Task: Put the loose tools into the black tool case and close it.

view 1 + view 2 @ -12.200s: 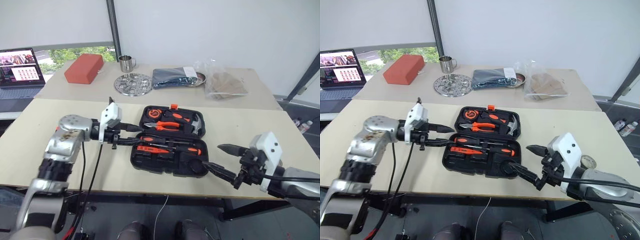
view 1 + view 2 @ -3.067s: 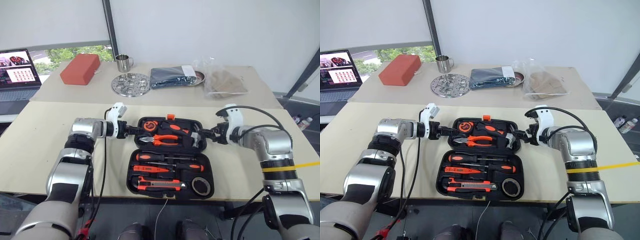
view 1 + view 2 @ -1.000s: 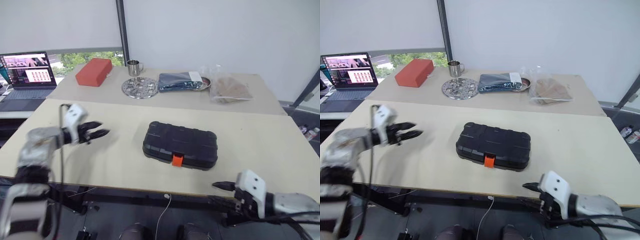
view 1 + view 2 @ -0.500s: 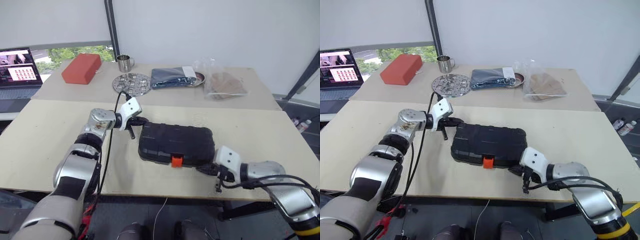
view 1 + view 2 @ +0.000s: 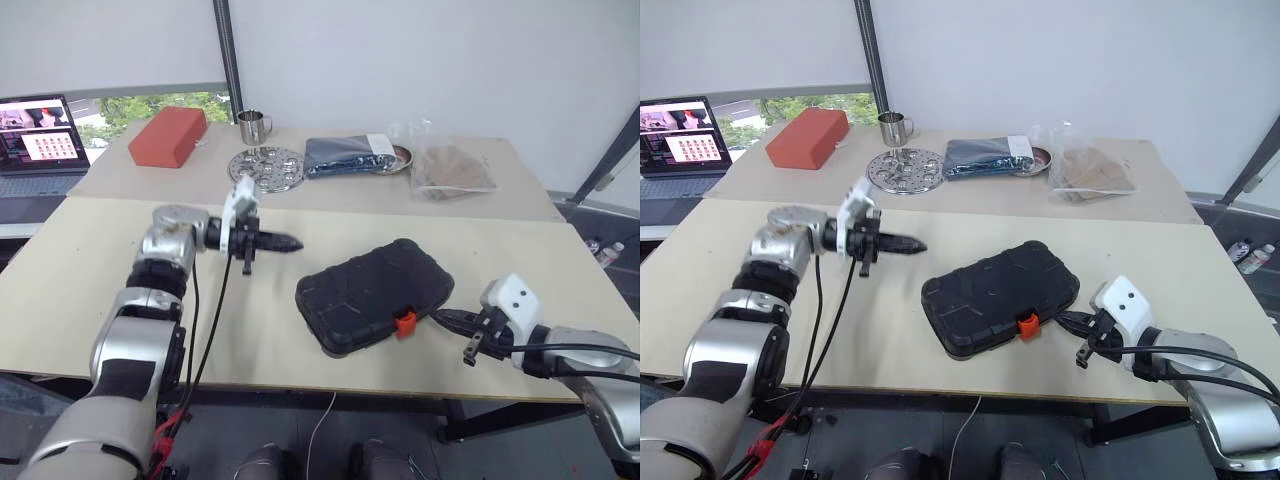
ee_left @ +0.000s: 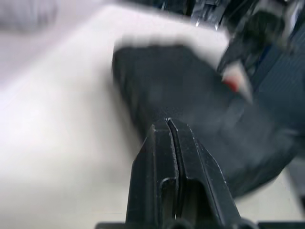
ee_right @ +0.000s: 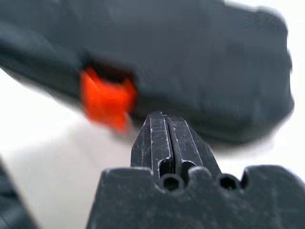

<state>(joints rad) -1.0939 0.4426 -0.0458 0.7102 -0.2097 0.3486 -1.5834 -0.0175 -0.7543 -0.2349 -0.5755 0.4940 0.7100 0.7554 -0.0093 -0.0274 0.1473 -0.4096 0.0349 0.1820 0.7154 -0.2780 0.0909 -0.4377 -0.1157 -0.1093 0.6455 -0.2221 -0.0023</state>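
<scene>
Our left end effector (image 5: 288, 242) is clenched on nothing, hanging above the worktop (image 5: 80, 280) just off the far-left corner of the black tool case (image 5: 375, 294). Our right end effector (image 5: 447, 320) is clenched and empty too, its tips just beside the orange latch (image 5: 405, 323), apart from it as far as we can tell. The case lies closed near the front edge of the worktop, skewed so its latch side faces front-right.

We judge the case stiff, moulded and ridge-shelled, fairly heavy with tools inside, so it will slide rather than flex. Its edges and corners are the places to push or pinch, and the latch wants a firm press.

Half a second ago the case lay nearly square to the worktop edge with our left end effector at its far-left corner and our right at its front-right corner. Now it is rotated, and both end effectors have drawn clear. A second ago both end effectors were partly open.
</scene>
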